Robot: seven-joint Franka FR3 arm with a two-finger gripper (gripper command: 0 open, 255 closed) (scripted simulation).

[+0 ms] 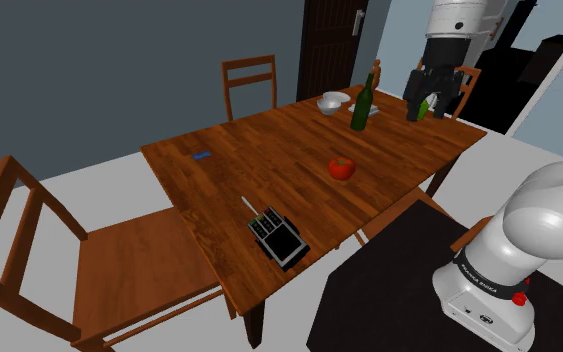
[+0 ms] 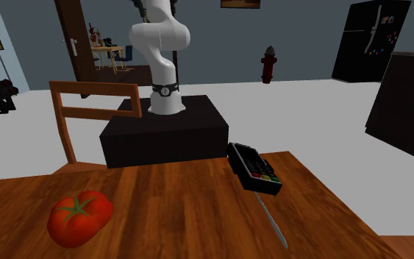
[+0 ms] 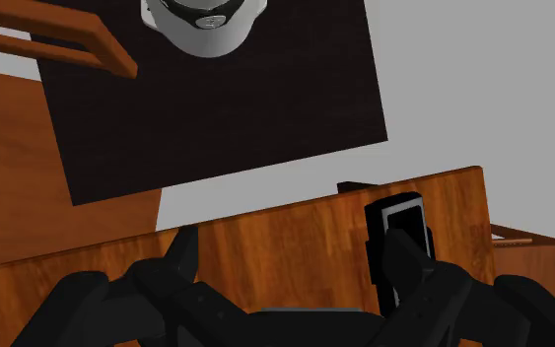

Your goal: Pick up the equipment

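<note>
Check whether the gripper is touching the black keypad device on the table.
Apart. In the shoulder view the open gripper hangs high in the air, well clear of the black keypad device lying at the table edge.

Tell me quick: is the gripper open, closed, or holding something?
Gripper: open, holding nothing.

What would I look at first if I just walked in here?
Probably the bright red tomato on the wooden table. Next, the black keypad device lying at the table's edge nearest the robot's stand. Then the open black gripper, hanging high near a green bottle in the shoulder view.
</note>
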